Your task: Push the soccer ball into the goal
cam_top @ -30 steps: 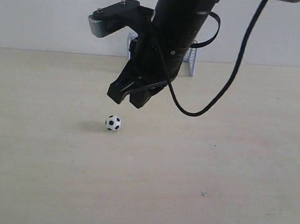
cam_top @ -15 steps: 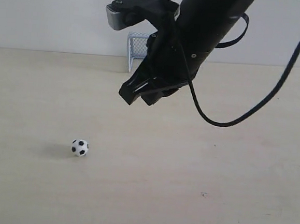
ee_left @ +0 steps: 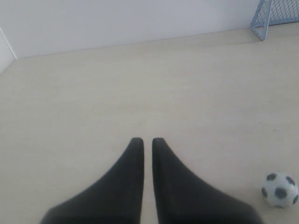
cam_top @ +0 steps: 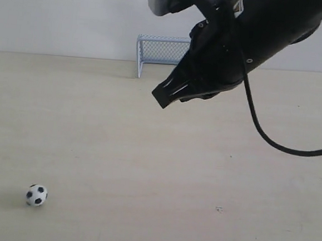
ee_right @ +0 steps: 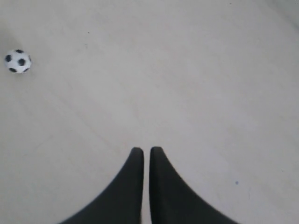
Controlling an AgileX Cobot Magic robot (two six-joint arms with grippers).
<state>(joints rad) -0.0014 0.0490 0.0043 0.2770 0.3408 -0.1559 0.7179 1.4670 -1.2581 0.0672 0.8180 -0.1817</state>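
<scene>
Well apart from the pale-blue netted toy goal (cam_top: 161, 48) lay the tiny black-patched white soccer ball (cam_top: 36, 195), probably light and free-rolling, best nudged from its goal-far side by the empty, nearly closed left gripper (ee_left: 143, 140) or right gripper (ee_right: 142, 149).

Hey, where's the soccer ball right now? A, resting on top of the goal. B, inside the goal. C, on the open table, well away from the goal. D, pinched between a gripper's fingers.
C: the ball lies on the table at the front left of the exterior view, while the goal stands far back, with a wide stretch of table between them.
</scene>
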